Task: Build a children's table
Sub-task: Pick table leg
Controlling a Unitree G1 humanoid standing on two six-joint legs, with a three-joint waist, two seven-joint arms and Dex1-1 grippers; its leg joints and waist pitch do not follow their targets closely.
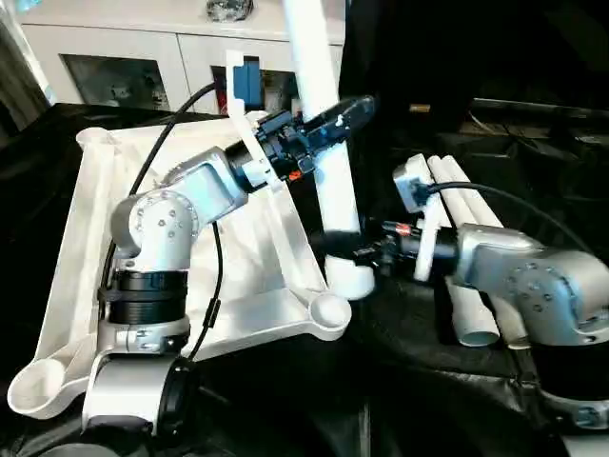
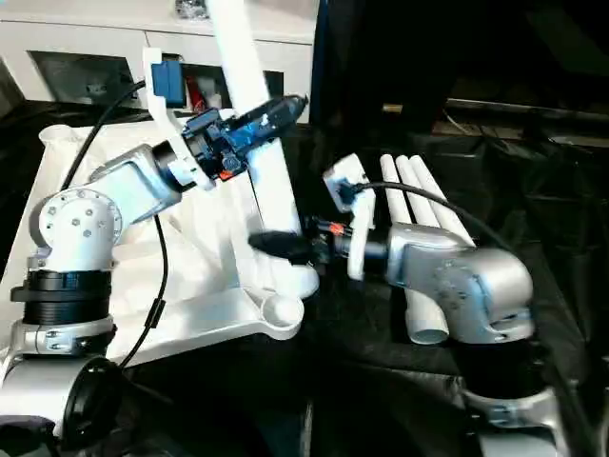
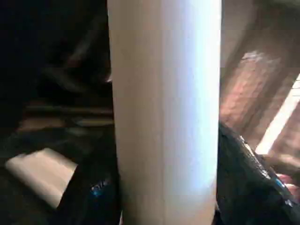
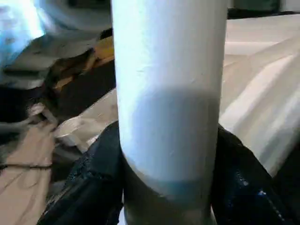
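The white table top lies upside down on the left, ribs up, with round corner sockets. One long white leg stands nearly upright at the top's right edge. My left gripper is shut on its upper part and my right gripper is shut on it lower down. The leg's wide open end hangs just beyond the near right socket, which is hollow. Both wrist views show the leg held between black fingers.
Three more white legs lie side by side on the black cloth behind my right forearm. White cabinets with glass doors stand at the back left. A black cable hangs from my left arm over the table top.
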